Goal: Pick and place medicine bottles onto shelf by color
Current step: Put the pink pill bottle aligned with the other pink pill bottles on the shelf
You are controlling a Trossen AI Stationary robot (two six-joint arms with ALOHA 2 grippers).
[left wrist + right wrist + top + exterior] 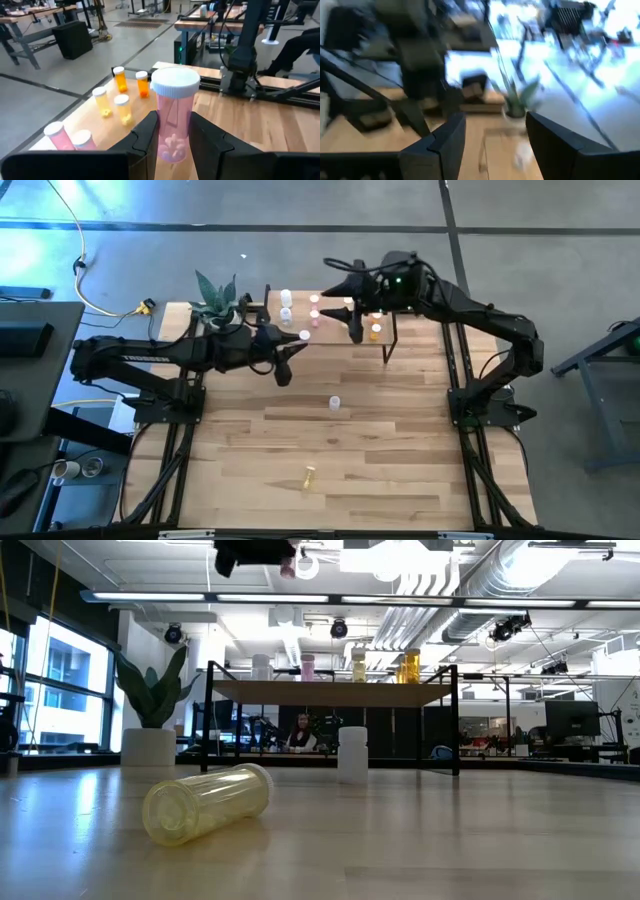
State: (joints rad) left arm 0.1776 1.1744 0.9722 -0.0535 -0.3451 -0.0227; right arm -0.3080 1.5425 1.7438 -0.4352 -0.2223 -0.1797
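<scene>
My left gripper [288, 350] is shut on a pink medicine bottle [172, 117] with a white cap, held in the air just off the shelf's left near corner. The shelf [332, 330] stands at the table's far middle. It carries white [286, 300], pink [56, 135], pale yellow [122, 107] and orange [142, 83] bottles, all upright. My right gripper [492, 145] hangs open over the shelf [347, 298] with nothing between its fingers. A white bottle [334, 402] stands on the tabletop. A yellow bottle [205, 803] lies on its side near the front. My left gripper pinches the pink bottle's lower body [171, 142] between its two fingers [145, 132], one on each side. The fingers come roughly level from the table's left. The capped end [175, 82] stands free beyond them. The bottle is lifted clear of table and shelf.
A potted plant [218, 305] stands at the table's far left, beside the shelf. Bare tabletop [400, 440] stretches between the shelf and the front edge, around the two loose bottles. In the low view a person [300, 732] sits in the room behind.
</scene>
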